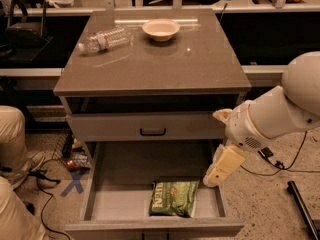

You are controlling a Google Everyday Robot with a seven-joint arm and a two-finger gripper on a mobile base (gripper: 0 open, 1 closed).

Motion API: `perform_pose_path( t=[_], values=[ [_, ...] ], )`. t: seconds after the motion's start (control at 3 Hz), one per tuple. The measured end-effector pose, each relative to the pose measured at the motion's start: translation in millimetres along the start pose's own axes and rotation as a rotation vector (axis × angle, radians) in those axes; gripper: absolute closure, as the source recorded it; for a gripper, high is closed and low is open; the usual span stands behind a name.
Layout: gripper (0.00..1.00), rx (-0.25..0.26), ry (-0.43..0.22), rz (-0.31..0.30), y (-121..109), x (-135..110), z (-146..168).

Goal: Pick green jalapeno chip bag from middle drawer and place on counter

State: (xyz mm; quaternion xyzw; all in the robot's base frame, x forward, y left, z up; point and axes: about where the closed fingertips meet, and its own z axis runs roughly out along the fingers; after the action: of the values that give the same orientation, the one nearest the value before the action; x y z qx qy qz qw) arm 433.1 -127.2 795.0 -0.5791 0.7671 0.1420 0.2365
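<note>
Green jalapeno chip bag (174,198), crinkly, flat in middle drawer (107,206); blocky cream pincer (214,175) by right wall, grip unclear

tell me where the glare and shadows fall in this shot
Camera view: a bright streak of glare crosses the counter behind the bowl, which throws a soft shadow forward; the open slot under the counter is dark; the drawer is shaded at the back and lighter around the chip bag; the pale claw hangs over the drawer's right wall.
</note>
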Motion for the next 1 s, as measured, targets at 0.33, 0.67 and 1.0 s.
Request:
perform_pose_path(
  t=[0.33, 0.67, 1.0],
  values=[
    [0.0, 0.022, 0.016, -0.014, -5.6, 9.4, 19.9],
    [0.0, 0.049, 0.038, -0.06, -17.6, 24.2, 69.4],
    [0.0, 0.057, 0.065, -0.091, -31.1, 36.4, 121.6]
  ],
)
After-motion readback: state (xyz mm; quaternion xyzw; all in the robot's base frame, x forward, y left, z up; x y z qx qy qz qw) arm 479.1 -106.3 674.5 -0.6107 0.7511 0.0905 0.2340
